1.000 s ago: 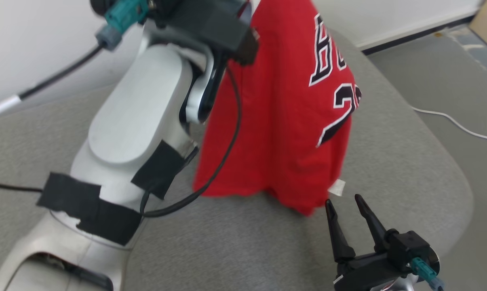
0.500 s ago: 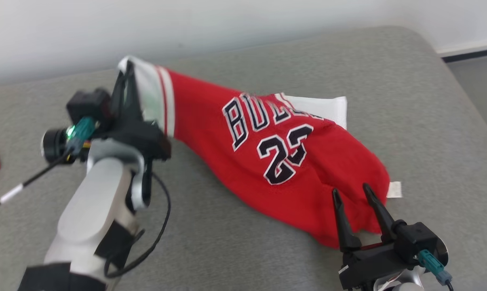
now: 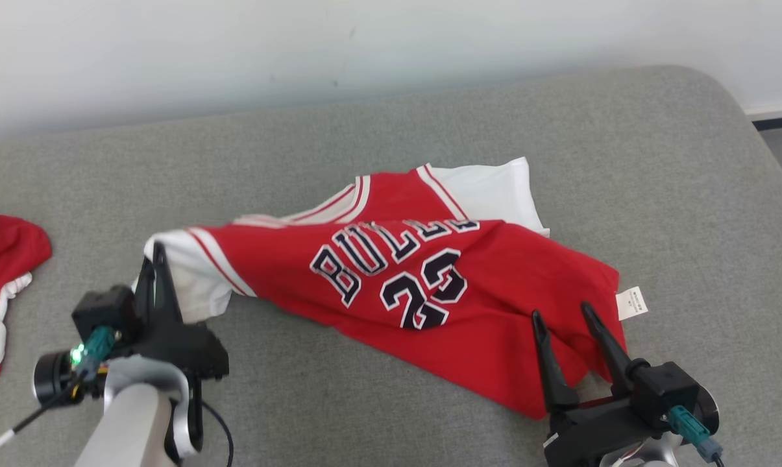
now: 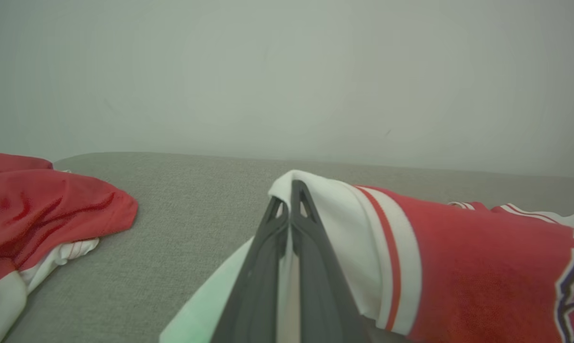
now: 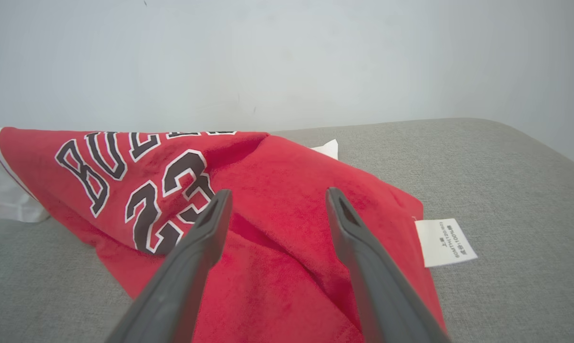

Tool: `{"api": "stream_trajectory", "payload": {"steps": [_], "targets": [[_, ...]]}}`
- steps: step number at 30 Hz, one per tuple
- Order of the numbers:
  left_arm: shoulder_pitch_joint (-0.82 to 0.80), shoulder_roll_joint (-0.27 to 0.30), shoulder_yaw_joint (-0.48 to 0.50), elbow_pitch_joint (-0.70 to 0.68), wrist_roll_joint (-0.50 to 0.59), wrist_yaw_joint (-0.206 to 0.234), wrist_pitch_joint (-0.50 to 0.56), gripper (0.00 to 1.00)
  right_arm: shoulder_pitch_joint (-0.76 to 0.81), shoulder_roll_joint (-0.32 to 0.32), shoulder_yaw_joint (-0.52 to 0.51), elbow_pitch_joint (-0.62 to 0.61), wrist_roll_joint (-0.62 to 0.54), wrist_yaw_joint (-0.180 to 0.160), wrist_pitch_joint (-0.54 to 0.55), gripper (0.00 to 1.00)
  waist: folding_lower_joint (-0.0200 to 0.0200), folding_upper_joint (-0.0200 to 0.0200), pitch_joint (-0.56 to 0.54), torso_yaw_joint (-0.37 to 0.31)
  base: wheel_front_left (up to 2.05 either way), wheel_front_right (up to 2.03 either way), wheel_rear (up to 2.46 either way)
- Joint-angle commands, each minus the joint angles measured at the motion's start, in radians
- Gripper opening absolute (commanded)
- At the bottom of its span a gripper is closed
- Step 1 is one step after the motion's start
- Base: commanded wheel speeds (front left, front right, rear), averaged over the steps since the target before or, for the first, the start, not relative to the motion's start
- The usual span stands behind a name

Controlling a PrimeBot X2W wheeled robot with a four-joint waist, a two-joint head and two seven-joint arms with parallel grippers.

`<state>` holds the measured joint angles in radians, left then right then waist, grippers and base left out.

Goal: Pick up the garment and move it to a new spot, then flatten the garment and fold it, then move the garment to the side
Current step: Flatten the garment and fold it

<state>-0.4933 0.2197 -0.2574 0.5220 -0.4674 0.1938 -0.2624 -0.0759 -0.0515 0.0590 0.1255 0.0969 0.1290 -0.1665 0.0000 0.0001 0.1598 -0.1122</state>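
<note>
Assessing progress against the task: the garment [image 3: 391,279], a red jersey with dark lettering and white sleeves, lies on the grey padded surface [image 3: 657,162], roughly central and front side up. It is well apart from a second red garment [image 3: 1,250] at the far left edge.

Left hand [image 3: 157,256]: clenched on the white sleeve [image 3: 193,279] at the jersey's left end, with cloth pinched between the two dark fingers. That end is raised slightly off the surface.

Right hand [image 3: 561,313]: released, fingers spread wide and holding nothing. It sits over the bunched hem corner near the white care label [image 3: 632,303]. Whether the fingertips touch the cloth cannot be told from these angles.

Status of steps, as a judgement:
- Pick-up and relocation: appears largely done, since most of the jersey rests on the surface. It is not closed out while the left hand grips the sleeve.
- Flattening: not done. A diagonal ridge runs through the lower right of the body, the hem is gathered, and the far sleeve lies partly tucked behind the chest panel.
- Folding: not begun; no clean fold line is visible.
- Moving to the side: outstanding.

Remaining work is therefore the greater part. The open right hand is well placed to take the hem corner for spreading.
</note>
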Motion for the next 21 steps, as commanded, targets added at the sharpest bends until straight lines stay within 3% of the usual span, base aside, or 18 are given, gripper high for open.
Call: {"api": "stream_trajectory", "payload": {"steps": [1,7,16,20,21], "targets": [[0.021,0.005,0.006,-0.004,0.003,0.005,-0.004,0.0,0.011,0.002,0.001,-0.004,-0.008,0.003,0.004,1.0,0.0,-0.0001,-0.009,0.002,0.0,0.0,0.0],[0.119,-0.013,0.035,-0.094,-0.02,0.038,0.003,0.0,0.026,0.002,-0.002,-0.018,-0.016,0.003,0.011,1.0,0.0,-0.0001,-0.032,-0.005,0.0,0.0,0.0],[0.352,0.007,0.015,-0.497,-0.035,0.132,0.157,0.0,0.047,0.002,-0.029,-0.043,-0.021,0.003,0.018,1.0,0.0,-0.0001,-0.027,-0.01,0.0,0.0,0.0],[0.403,0.028,0.027,-0.525,-0.025,0.169,0.183,0.0,0.033,0.002,-0.041,-0.06,-0.031,0.003,0.025,1.0,0.0,-0.0001,-0.012,-0.009,0.0,0.0,0.0],[0.406,0.033,0.024,-0.509,-0.021,0.168,0.181,0.29,0.029,0.002,-0.044,-0.065,-0.032,0.003,0.028,1.0,0.0,-0.0001,-0.009,-0.009,0.0,0.0,0.0]]}}
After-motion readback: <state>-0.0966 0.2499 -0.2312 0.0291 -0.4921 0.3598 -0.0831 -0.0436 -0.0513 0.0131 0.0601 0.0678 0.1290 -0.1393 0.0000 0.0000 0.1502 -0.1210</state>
